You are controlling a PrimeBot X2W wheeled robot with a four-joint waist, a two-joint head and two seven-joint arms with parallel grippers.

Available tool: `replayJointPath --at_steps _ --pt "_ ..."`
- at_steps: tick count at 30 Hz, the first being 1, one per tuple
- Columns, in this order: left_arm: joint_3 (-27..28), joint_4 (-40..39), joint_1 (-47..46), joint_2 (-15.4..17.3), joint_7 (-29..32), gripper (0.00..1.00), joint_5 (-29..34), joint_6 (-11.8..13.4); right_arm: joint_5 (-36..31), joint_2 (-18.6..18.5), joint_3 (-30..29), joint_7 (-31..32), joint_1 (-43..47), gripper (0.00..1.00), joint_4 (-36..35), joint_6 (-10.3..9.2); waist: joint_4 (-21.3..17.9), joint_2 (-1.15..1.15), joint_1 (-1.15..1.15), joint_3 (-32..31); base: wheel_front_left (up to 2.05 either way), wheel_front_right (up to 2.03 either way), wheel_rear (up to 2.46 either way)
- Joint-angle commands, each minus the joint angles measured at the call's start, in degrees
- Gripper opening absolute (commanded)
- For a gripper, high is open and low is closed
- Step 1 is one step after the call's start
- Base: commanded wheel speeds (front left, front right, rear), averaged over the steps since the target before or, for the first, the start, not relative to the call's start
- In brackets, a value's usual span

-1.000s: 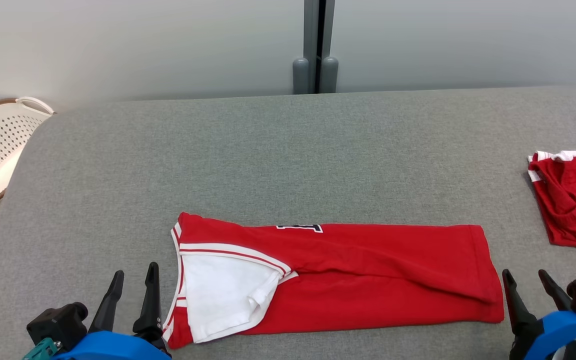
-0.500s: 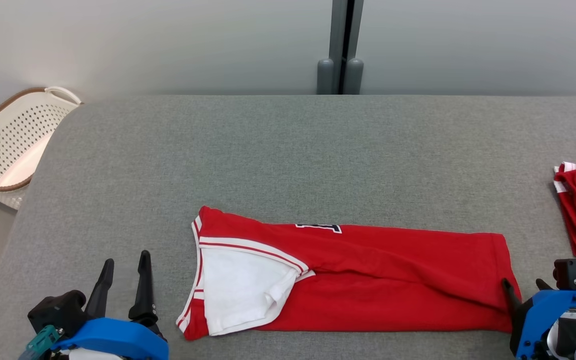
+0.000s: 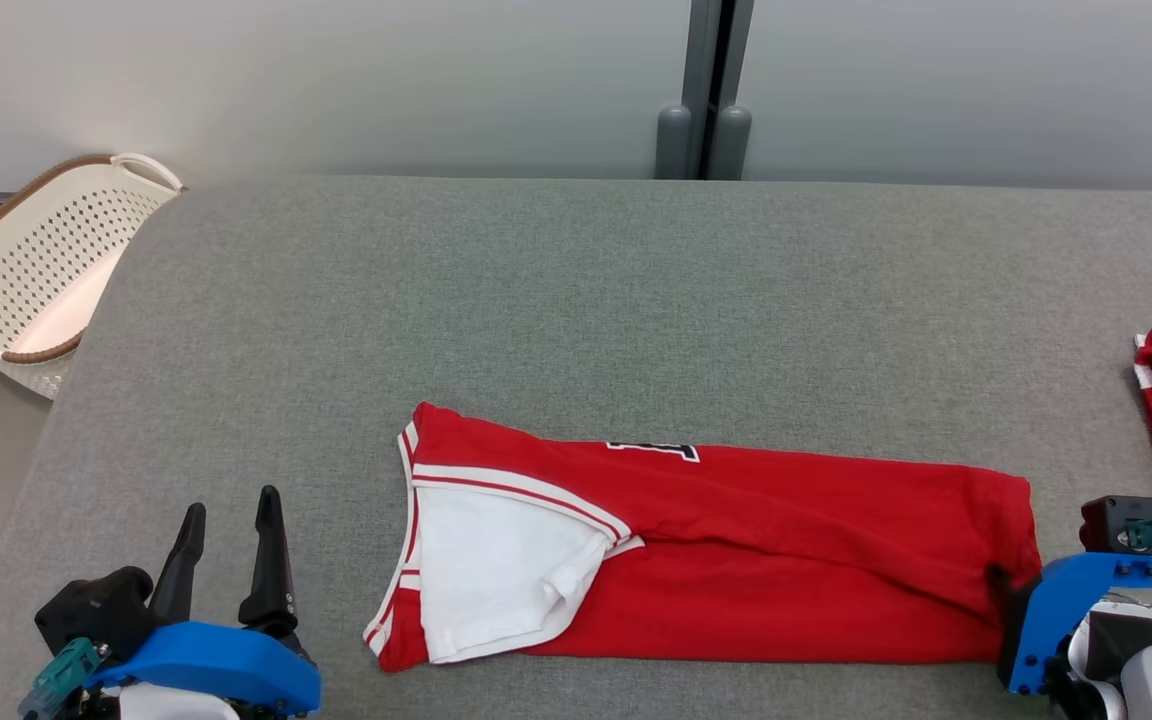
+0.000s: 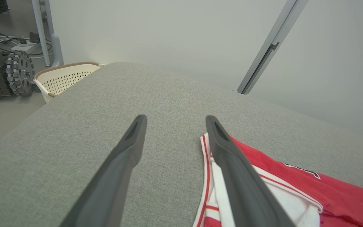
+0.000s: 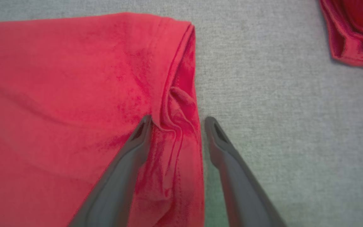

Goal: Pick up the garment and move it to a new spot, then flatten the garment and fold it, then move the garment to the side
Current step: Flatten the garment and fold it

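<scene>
Grey tabletop (image 3: pixel 576 280), head view: red garment (image 3: pixel 786 560) folded lengthwise, lying near my edge. My left gripper (image 3: pixel 232 500) open, beside collar end, not touching.
Left wrist view: fingers spread, nothing between them.
Right wrist view: my right gripper (image 5: pixel 178 118) open, astride garment's hem edge, one finger over cloth, other over bare tabletop.
</scene>
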Motion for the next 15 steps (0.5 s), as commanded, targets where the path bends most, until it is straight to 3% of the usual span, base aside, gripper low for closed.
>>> replayJointPath --at_steps 1,2,9,15 --pt "0.26 0.17 -0.91 0.19 -0.36 1.00 0.42 0.39 0.47 0.41 0.65 -0.21 -0.54 0.17 1.47 0.03 -0.32 0.00 0.00 0.02 0.00 0.00 0.00" --pt "0.34 0.19 -0.97 0.24 -0.44 1.00 0.40 0.40 0.83 0.40 0.79 -0.65 -0.94 0.00 1.81 0.03 -0.59 0.00 0.00 0.04 0.00 0.00 0.00" --pt "0.70 -0.07 -1.05 0.56 -0.59 1.00 0.03 0.68 3.65 -2.17 1.96 -4.02 -2.87 0.00 2.37 -0.04 -3.42 0.00 0.00 0.06 0.00 0.00 0.00" --pt "0.79 -0.46 -1.11 0.77 -0.38 1.00 -0.11 1.11 6.27 -5.78 1.86 -4.96 -0.98 0.00 -1.16 -0.02 -5.50 0.00 0.00 -0.17 0.00 0.00 0.00"
